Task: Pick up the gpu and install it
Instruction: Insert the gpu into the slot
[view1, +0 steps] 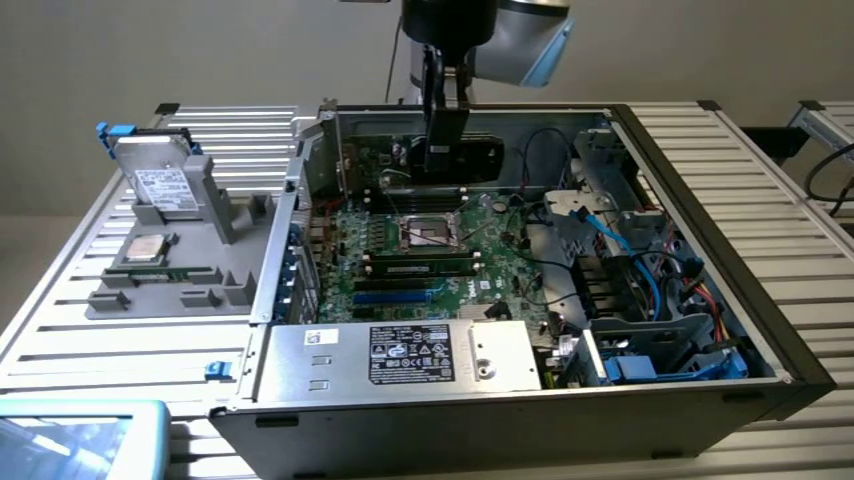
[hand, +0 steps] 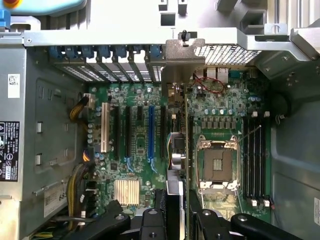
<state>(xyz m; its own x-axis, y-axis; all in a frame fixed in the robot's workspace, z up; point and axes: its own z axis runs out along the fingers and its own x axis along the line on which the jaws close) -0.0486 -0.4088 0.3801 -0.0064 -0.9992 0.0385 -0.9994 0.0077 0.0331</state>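
Open PC case (view1: 694, 190) lies on a slatted metal counter (view1: 761, 150), motherboard (view1: 400, 215) facing up. Arm comes down from above at the far side of the case. Gripper (view1: 447, 132) is above the middle of the board, fingers (hand: 159, 202) narrow, clamped on the top edge of the gpu (view1: 461, 160).

Gpu stands upright, dark face toward the exterior camera, well above the board, over the strip between the blue slot and the CPU socket (view1: 434, 232). In the wrist view the gpu (hand: 177, 150) is edge-on, running between the blue slot (hand: 150, 132) and the socket (hand: 217, 165). Its metal bracket (hand: 184, 57) is up against the case's rear wall, beside the row of slot covers (hand: 112, 72). The card's edge is not in a slot yet, but above the board.

RAM sticks (view1: 420, 265) sit in the board in front of the socket. Labelled power supply (view1: 400, 355) is at the near end of the case. Blue cables (view1: 627, 240) are in the drive bay on the exterior view's right.

On the exterior view's left, a grey tray (view1: 200, 290) on the counter holds a hard drive (view1: 163, 183) standing on edge, a CPU chip (view1: 144, 248) and a memory stick (view1: 167, 270), well apart from the gripper.
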